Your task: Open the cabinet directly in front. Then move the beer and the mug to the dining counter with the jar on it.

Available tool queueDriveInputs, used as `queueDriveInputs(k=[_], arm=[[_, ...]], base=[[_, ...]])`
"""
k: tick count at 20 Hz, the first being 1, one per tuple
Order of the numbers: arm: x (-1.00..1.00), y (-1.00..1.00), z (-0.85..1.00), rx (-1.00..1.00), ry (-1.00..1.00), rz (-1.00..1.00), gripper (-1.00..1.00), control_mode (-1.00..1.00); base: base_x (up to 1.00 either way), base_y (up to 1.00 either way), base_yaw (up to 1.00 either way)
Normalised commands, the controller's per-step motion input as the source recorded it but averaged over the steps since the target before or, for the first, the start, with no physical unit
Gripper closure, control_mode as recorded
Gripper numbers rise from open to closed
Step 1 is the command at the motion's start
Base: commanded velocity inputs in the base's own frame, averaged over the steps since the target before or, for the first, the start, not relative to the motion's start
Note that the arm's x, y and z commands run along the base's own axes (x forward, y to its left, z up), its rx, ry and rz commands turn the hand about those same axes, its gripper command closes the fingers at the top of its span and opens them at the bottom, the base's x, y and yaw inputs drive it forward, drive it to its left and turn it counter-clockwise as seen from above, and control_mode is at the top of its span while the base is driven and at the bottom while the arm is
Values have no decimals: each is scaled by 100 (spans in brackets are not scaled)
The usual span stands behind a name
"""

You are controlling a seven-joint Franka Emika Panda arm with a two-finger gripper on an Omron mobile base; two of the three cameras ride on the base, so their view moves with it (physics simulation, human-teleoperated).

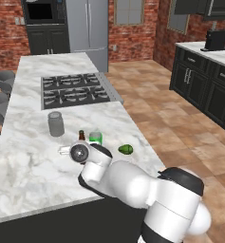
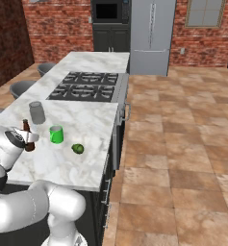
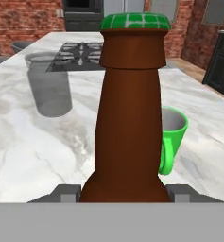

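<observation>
Look at the small dark-green rounded fruit (image 1: pixel 126 149) lying by itself close to the edge that faces the open aisle; you can't tell what kind it is. Further back you have a black gas cooktop (image 1: pixel 73 90) with its grates side by side, and grey stools (image 1: pixel 4 80) lined up along the far-left side. Against the red brick wall (image 1: pixel 4 38) stand a tall steel refrigerator (image 1: pixel 88 28) and, just beside it, a black built-in microwave (image 1: pixel 43 12). Your right side shows terracotta floor tiles (image 1: pixel 171 123), black base cabinets (image 1: pixel 199 85) and a boxy black appliance (image 1: pixel 216 40) on top of them.
</observation>
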Motion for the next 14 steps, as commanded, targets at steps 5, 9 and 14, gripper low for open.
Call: queueDriveInputs(k=[5,9,14], arm=[[61,1,-18,-3,-2,-9,100,-100],[61,3,-11,0,0,-10,100,-100],[23,6,-6,0,0,-6,100,-100]], base=[[0,0,0],[0,0,0],[0,0,0]])
